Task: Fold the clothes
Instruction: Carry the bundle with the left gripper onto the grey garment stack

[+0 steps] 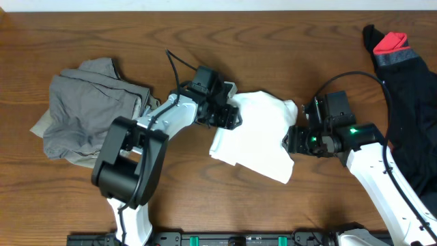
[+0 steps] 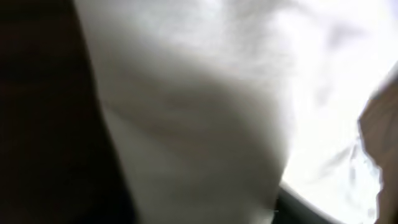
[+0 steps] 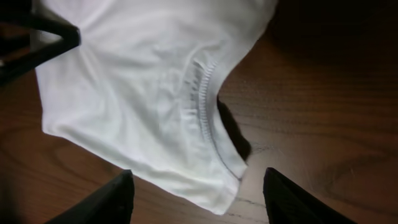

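Note:
The white T-shirt [image 1: 256,133] lies crumpled in the middle of the table, and its print is hidden. My left gripper [image 1: 229,113] is at its upper left edge. White cloth [image 2: 205,93] fills the left wrist view and hides the fingers, and the gripper is closing on the shirt. My right gripper [image 1: 295,140] is at the shirt's right edge. In the right wrist view it [image 3: 199,199] is open, its fingers astride the shirt's edge below the ribbed collar [image 3: 208,118], well above the table. The shirt [image 3: 137,93] lies flat there.
A pile of grey-khaki garments [image 1: 85,113] lies at the left, close behind the left arm. A black-and-red garment [image 1: 399,75] lies along the right edge, beside the right arm. The wooden table [image 1: 287,41] is bare at the back middle.

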